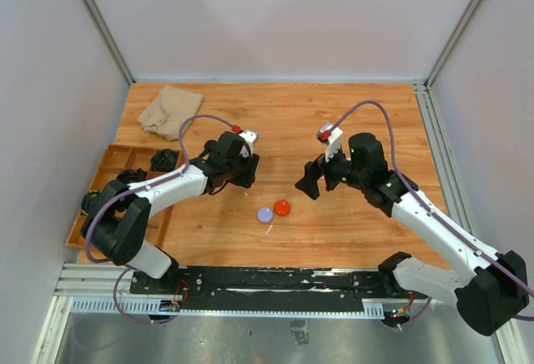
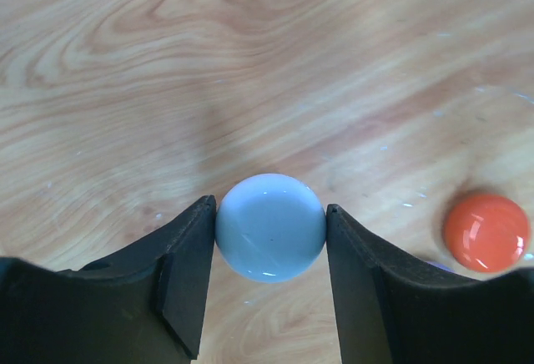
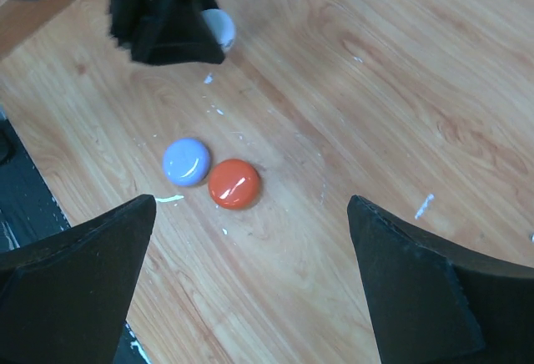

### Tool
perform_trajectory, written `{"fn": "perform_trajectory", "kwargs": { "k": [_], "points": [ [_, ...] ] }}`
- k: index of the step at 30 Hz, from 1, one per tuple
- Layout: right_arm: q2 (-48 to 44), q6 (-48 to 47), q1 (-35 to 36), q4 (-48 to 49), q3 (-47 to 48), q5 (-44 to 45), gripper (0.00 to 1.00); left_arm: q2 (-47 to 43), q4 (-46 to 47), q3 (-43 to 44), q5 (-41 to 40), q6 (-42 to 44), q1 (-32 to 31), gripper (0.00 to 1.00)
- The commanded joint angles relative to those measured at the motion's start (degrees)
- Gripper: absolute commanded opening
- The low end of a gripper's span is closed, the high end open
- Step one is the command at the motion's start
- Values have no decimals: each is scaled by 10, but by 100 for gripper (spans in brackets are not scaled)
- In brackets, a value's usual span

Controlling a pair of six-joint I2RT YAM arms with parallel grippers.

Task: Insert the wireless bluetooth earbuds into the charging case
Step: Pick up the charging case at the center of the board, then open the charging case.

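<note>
Left pincer (image 2: 270, 214) clamps pale puck (image 2: 270, 229); right pincer (image 3: 252, 214) agape, hovering

Red puck (image 1: 282, 207), lilac puck (image 1: 265, 214) and pale blue puck (image 2: 270, 226) are plain

Left jaws clamped, right jaws wide

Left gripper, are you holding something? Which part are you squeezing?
Yes: the left gripper pinches a pale round puck by its two opposite sides, one finger on each. The right gripper is open and holds nothing.
</note>
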Motion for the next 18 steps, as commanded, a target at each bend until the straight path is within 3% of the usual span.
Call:
{"fn": "perform_trajectory", "kwargs": {
  "k": [1, 7, 18],
  "points": [
    [28, 87, -88, -13, 24, -120, 99, -40, 37, -10, -9, 71, -42, 40],
    [60, 128, -154, -14, 40, -200, 98, -81, 66, -13, -15, 171, -98, 40],
    [120, 148, -156, -10, 79, -278, 93, -182, 139, -64, 23, 389, -181, 44]
  ]
}}
